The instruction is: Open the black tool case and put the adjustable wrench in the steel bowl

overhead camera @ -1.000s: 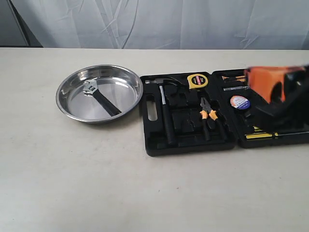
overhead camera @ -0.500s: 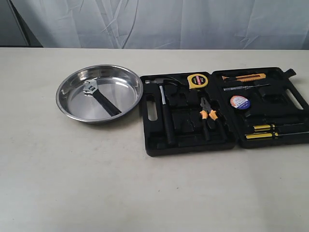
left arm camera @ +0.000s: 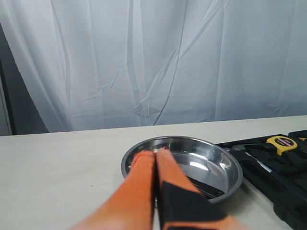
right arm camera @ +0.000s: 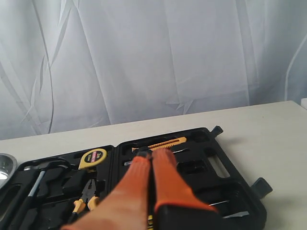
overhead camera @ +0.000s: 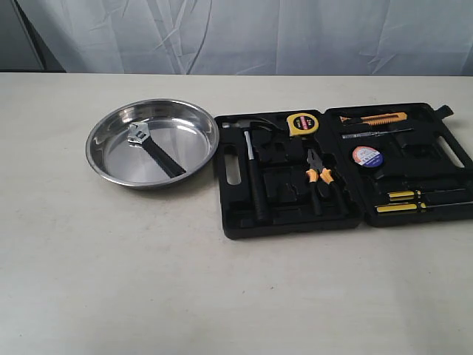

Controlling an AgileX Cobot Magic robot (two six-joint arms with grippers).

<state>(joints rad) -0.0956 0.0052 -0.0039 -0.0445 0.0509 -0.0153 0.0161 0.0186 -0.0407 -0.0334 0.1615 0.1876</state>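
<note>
The black tool case lies open flat on the table, both halves showing. The adjustable wrench, silver head and black handle, lies inside the steel bowl to the left of the case. In the left wrist view my left gripper is shut with nothing in it, held back from the steel bowl; part of the wrench handle shows past the fingers. My right gripper is shut and empty, held back in front of the open tool case. Neither gripper shows in the exterior view.
In the case lie a hammer, a yellow tape measure, orange-handled pliers, an orange utility knife, a roll of tape and yellow-handled screwdrivers. A white curtain hangs behind the table.
One second ago the right gripper hung blurred over the right half of the case in the exterior view; it has since left that view. Bowl, wrench and case have not moved.
</note>
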